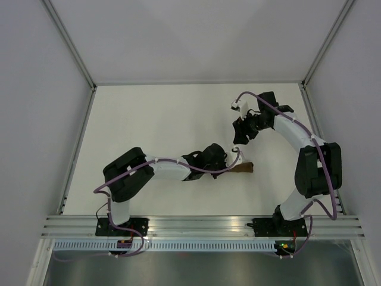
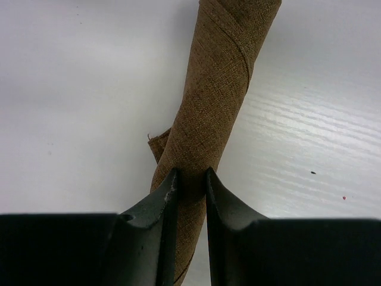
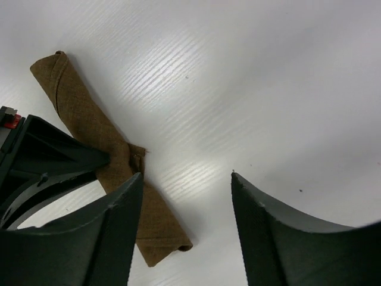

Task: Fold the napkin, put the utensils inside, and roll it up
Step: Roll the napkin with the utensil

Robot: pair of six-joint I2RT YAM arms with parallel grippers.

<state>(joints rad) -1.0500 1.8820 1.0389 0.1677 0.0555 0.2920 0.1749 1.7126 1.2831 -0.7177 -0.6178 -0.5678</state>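
Observation:
The napkin (image 1: 243, 168) is a tight dark brown roll lying on the white table (image 1: 155, 119). My left gripper (image 1: 228, 161) is shut on the roll near its middle; in the left wrist view the roll (image 2: 215, 89) runs up and away from between the fingertips of the left gripper (image 2: 190, 176). A small cloth corner (image 2: 157, 144) sticks out at the roll's left side. My right gripper (image 1: 241, 128) is open and empty, off the roll; in its wrist view the right gripper (image 3: 186, 177) hangs over bare table beside the roll (image 3: 89, 119). The knife is not in view.
The left gripper's dark body (image 3: 47, 164) shows at the left of the right wrist view, clamped across the roll. Grey walls and metal frame rails (image 1: 196, 83) bound the table at the back and sides.

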